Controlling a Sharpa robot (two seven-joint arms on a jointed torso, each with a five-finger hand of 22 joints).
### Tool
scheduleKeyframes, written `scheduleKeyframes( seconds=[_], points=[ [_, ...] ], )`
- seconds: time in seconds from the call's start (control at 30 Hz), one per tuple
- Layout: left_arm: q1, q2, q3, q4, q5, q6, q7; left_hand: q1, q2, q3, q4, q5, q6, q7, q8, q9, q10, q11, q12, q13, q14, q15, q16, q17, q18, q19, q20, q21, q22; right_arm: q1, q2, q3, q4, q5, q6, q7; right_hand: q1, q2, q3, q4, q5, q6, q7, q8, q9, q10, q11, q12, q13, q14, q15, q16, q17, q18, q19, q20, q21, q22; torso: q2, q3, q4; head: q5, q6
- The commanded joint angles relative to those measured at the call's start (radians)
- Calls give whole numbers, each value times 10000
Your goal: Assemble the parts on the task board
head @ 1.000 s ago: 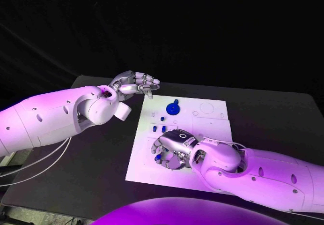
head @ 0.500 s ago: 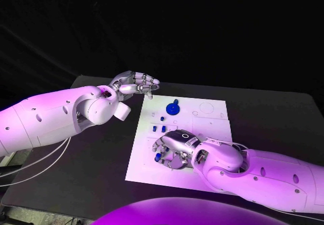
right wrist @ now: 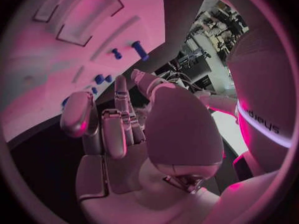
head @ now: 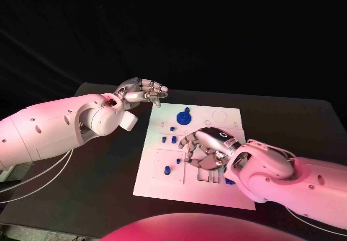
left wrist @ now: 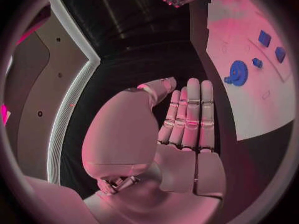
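Right silver hand (head: 206, 149) hovers over the middle of the flat white rectangular task board (head: 155, 178), fingers loosely curled and apart, holding nothing.

The board lies at the black table's (head: 296, 120) centre, bearing recessed outlines and small blue plastic parts: a round blue gear (head: 183, 118) at its 12 o'clock, short blue pegs (head: 168, 139) at 9, one blue peg (head: 168, 170) toward 7. Left silver hand (head: 142, 92), fingers nearly straight and together, empty, sits off the board's 11 o'clock corner.

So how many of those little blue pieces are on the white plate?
7 that I can see: a gear with a small piece beside it at the far end, two side by side mid-board, two nearer the left edge, one just under the right hand. The right hand may hide more.
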Motion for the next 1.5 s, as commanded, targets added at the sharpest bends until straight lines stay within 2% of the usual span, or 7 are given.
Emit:
scheduleKeyframes(
  seconds=[0.03, 0.1, 0.2, 0.43, 0.6, 0.93, 1.5],
  points=[
    [7, 1, -6, 5, -18, 146, 46, -10, 77, -9, -38, 43, -74, 330, 15, -15, -55, -24, 36, 12, -50, 20, -37, -17, 123, -38, 8, -65, -15, 240, -560, 2, 277, 2076, -211, 97, -14, -5, -317, 95, 149, 141, -57, 158, 52, 221, -89, 654, 532, 504, -56, 128, 209, -170, 146, -36, 219, 1393, -9, -2, -16, -112, 52],
    [7, -5, -19, -1, -18, 143, 43, -10, 77, -9, -38, 43, -74, 330, 15, -15, -55, -24, 36, 12, -50, 20, -37, -17, 123, -38, 8, -65, -15, 397, -1061, 3, 418, 2529, 32, -53, -137, -13, -661, 225, 262, 117, -127, 329, 125, 225, -148, 1335, 1149, 506, -113, 143, 227, -185, 180, -90, 294, 1431, -18, 3, -35, -157, 67],
    [7, -8, -43, -8, -18, 140, 43, -10, 77, -9, -38, 43, -74, 330, 15, -15, -55, -24, 36, 12, -50, 20, -37, -17, 123, -38, 8, -65, -15, 538, -1756, -3, 508, 2941, 466, -376, -160, 138, -1744, 805, 626, -196, -240, 1270, 553, -814, -249, 5301, 5134, 590, -313, 321, 574, -271, 362, -186, 789, 1641, -44, 5, -74, -275, 97],
    [6, 2, -77, 0, -18, 151, 43, -10, 77, -9, -38, 43, -74, 330, 15, -15, -55, -24, 36, 12, -50, 20, -37, -17, 123, -38, 8, -65, -15, 522, -2960, -108, 581, 2864, 1008, -1021, -273, 691, -3193, 1749, 605, -448, -368, 2513, 1248, 1086, -316, 11639, 11576, 800, -233, 771, 1790, -427, 630, -216, 1719, 1878, -83, 0, -117, -550, 112],
    [5, -2, -98, -5, -18, 153, 46, -29, 75, -23, -41, 41, -87, 331, 22, -19, -70, -20, 47, 12, -58, 26, -40, -22, 122, -46, 15, -76, -20, 139, -3542, -194, 677, 2544, 1094, -1464, -316, 899, -3929, 1768, 612, -550, -383, 2719, 1341, 1358, -314, 12255, 12248, 828, -231, 833, 1969, -448, 664, -215, 1856, 1906, -87, 12, -159, -814, 113],
    [0, 26, -123, -18, -17, 213, 41, -29, 75, -23, -41, 41, -87, 331, 22, -19, -70, -20, 47, 12, -58, 26, -40, -22, 122, -46, 15, -76, -20, -371, -3556, -240, 777, 1956, 767, -2158, -1107, 1435, -5702, 1816, 652, -423, -467, 2932, 1366, 1569, -378, 12603, 12668, 869, -279, 905, 2200, -485, 725, -243, 2100, 1957, -158, 31, -213, -841, 47],
    [-2, -24, -135, -16, -17, 249, 2, -38, 79, -27, -38, 40, -88, 331, 25, -20, -73, -20, 51, 13, -59, 28, -39, -23, 121, -48, 17, -80, -22, -633, -3082, -250, 648, 1786, 949, -2589, -1656, 1581, -6217, 1822, 693, -69, -598, 3158, 1490, 1746, -482, 12847, 12939, 911, -357, 968, 2418, -531, 796, -300, 2385, 2021, -153, 3, -222, -808, -27]
  ],
)
